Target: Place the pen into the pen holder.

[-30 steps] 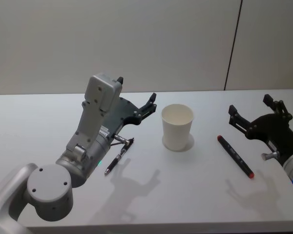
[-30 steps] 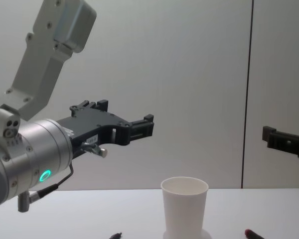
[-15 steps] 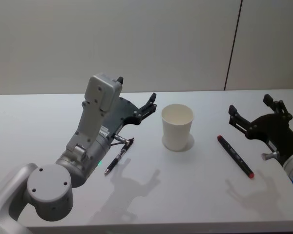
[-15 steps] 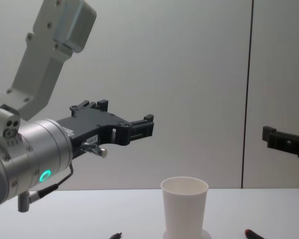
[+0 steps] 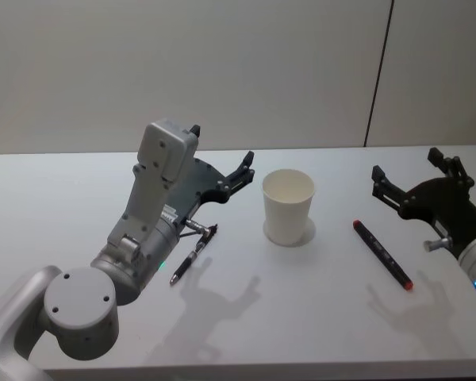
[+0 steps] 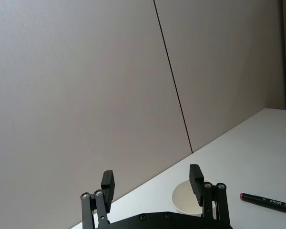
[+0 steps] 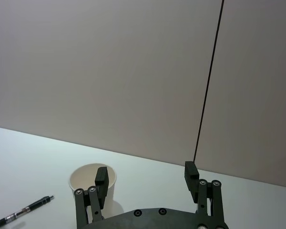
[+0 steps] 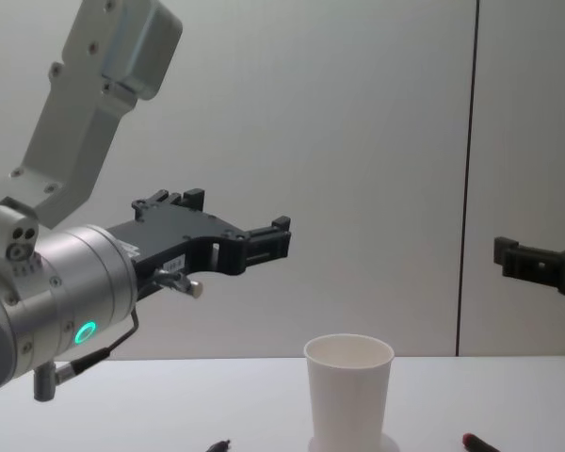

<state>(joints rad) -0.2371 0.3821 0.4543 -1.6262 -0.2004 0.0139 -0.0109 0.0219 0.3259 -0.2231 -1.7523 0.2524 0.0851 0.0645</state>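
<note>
The pen holder, a white paper cup (image 5: 287,206) (image 8: 349,391) (image 6: 183,202) (image 7: 83,179), stands upright at mid-table. A dark slim pen (image 5: 193,254) (image 7: 19,213) lies to its left, below my left gripper (image 5: 222,144) (image 8: 237,218) (image 6: 152,175), which hovers open and holds nothing. A black marker with a red end (image 5: 381,254) (image 6: 269,202) (image 8: 476,442) lies to the cup's right. My right gripper (image 5: 405,164) (image 7: 146,171) (image 8: 546,243) hangs open and holding nothing above the table, right of the marker.
The white table (image 5: 317,317) runs back to a plain grey wall with a dark vertical seam (image 5: 378,71). My left arm's large grey links (image 5: 151,206) rise over the table's left front.
My right gripper has shifted a little. The left arm, both pens and the cup have not moved.
</note>
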